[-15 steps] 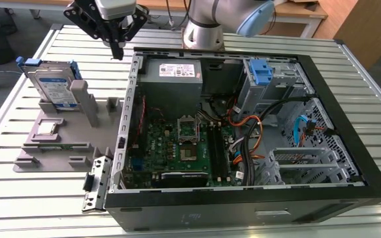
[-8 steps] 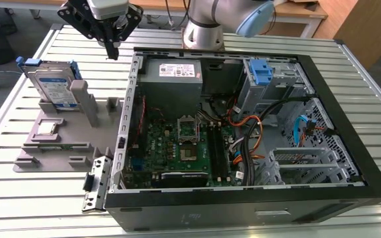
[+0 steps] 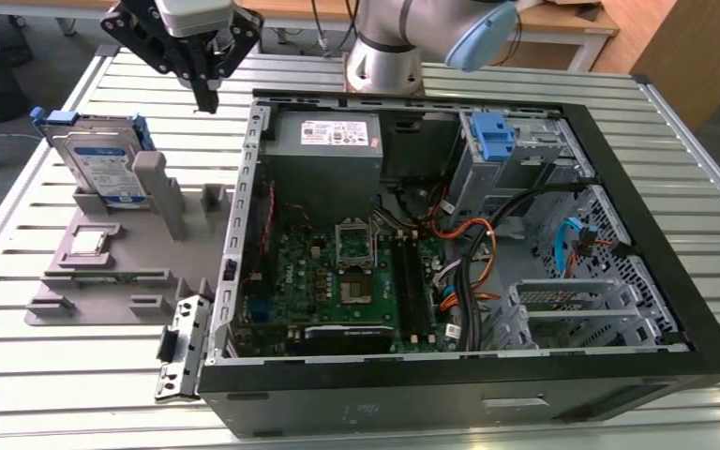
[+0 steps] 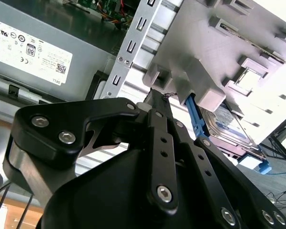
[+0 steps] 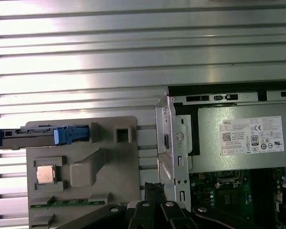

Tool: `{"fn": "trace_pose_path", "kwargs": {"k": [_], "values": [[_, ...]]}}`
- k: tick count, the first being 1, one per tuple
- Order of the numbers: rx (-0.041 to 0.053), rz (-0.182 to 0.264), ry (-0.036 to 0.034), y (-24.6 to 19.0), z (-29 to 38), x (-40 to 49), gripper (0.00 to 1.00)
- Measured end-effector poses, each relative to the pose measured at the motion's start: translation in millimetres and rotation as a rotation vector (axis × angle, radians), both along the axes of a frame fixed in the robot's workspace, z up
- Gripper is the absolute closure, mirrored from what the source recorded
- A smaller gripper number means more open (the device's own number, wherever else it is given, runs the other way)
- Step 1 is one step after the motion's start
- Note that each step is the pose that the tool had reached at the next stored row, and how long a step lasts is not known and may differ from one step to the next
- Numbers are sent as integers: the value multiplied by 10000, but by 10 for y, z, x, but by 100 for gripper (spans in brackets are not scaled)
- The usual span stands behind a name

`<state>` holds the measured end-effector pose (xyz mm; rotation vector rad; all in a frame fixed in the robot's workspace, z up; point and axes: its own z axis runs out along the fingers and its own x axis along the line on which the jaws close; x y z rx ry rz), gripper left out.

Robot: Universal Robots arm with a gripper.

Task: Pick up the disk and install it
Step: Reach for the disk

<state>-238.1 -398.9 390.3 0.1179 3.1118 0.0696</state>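
While the disk (image 3: 97, 164) stands upright on its edge in a slot of the grey holder (image 3: 123, 281), at about ten o'clock in the exterior view, the gripper (image 3: 206, 98) hangs over the slatted metal table (image 3: 35, 375) toward two o'clock from it, apart from it and touching nothing. Its black fingers are pressed together at the tips, with nothing between them. This shows in both wrist views too, where the gripper (image 5: 155, 188) (image 4: 155, 95) tapers to a single closed point.

The disk carries a blue-and-white label and sits in a blue plastic frame. In the first wrist view it (image 5: 38, 136) appears edge-on, and in the second wrist view its label face (image 4: 229, 124) shows beyond the holder. The print on it is too small to tell.

The open computer case (image 3: 460, 403) lies at three o'clock from the holder, just beside it. Inside, at the case's eleven o'clock, sits the grey power supply (image 3: 329, 141) with a white label (image 3: 335, 134) bearing rows of certification marks and a barcode. A bare blue bracket (image 3: 494, 136) sits at the case's one o'clock. A small square chip (image 3: 89, 244) rests on the holder, at six o'clock from the disk.
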Motion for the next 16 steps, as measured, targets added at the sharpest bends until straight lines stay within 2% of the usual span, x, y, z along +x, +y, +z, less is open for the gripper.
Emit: {"fn": "trace_pose_path", "kwargs": {"k": [10, 16], "values": [[10, -1, -1, 1, -103, -34, 90], [33, -1, -1, 36, -137, -59, 90]]}}
